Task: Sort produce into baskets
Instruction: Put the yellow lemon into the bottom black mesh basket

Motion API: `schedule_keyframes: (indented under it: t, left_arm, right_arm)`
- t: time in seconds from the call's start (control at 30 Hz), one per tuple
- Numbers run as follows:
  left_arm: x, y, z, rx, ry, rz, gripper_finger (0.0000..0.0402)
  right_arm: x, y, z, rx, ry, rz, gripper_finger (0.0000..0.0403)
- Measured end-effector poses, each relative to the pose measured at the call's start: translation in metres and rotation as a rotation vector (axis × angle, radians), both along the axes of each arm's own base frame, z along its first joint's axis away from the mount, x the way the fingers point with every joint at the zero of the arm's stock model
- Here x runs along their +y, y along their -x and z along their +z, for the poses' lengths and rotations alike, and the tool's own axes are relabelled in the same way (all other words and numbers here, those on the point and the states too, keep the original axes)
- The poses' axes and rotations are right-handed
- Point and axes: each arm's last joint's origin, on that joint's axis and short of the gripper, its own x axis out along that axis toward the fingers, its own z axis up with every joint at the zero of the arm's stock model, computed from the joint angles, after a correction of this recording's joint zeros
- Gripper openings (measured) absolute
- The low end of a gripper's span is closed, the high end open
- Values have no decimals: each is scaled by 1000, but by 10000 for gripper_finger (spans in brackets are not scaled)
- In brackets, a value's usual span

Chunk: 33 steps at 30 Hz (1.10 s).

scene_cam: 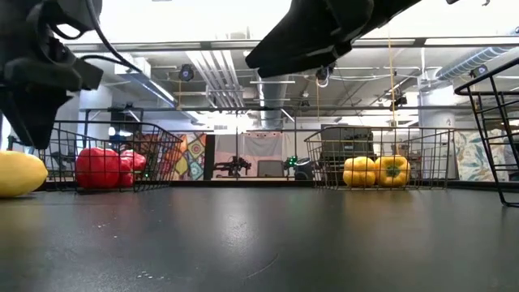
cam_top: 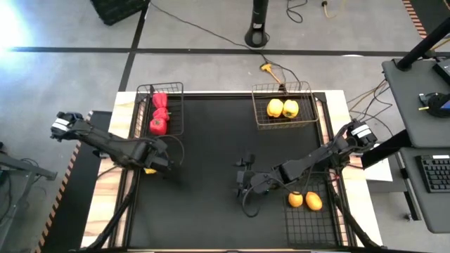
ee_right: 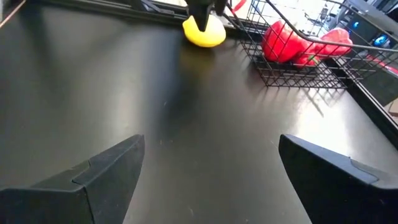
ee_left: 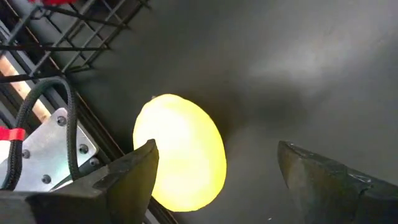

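A yellow oval fruit [ee_left: 180, 152] lies on the black mat near the table's left edge [cam_top: 150, 169]. My left gripper [ee_left: 217, 149] hangs open over it, pointing down, one finger [ee_left: 134, 174] close by the fruit's side. My right gripper [ee_right: 211, 146] stands open over the mat's middle [cam_top: 242, 184], holding nothing. Red peppers [cam_top: 159, 114] sit in the far-left black wire basket [cam_top: 160, 86]. Two yellow peppers [cam_top: 283, 107] are in the far-right bronze basket [cam_top: 283, 126]. Two orange fruits [cam_top: 304, 201] lie in the near-right black basket [cam_top: 309, 226]. My left gripper comes at the yellow fruit from above with its fingers apart. One finger [ee_left: 140, 165] shows against the fruit's side [ee_left: 163, 146]; I cannot tell whether it touches. The fruit rests on the mat.
The mat's middle [cam_top: 211, 140] holds nothing but my right gripper. The red-pepper basket stands just beyond my left gripper. A black crate [cam_top: 116, 8] and a stand's base [cam_top: 259, 35] are on the floor beyond the table.
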Motion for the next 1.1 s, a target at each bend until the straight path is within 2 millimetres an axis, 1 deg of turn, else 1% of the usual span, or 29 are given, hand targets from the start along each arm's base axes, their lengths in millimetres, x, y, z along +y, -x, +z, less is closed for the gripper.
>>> schedule_keyframes:
  t: [0.27,0.5,0.77,0.87,0.93,1.1]
  left_arm:
    - [0,-13,-19,131,-22,-10,309]
    - [-3,-20,-34,235,-15,-57,309]
    - [-8,-30,-35,248,7,-98,309]
    - [-11,-28,-35,289,71,-116,309]
    - [-12,-25,-36,333,84,-122,309]
    - [-14,-25,-36,339,117,-135,309]
  right_arm:
    - [0,0,0,0,-3,-3,363]
    - [0,0,0,-1,-3,-3,363]
    - [0,0,0,0,-2,-3,363]
    - [0,0,0,0,-4,-4,363]
    - [0,0,0,-1,-9,-7,363]
    - [0,0,0,0,-16,-11,363]
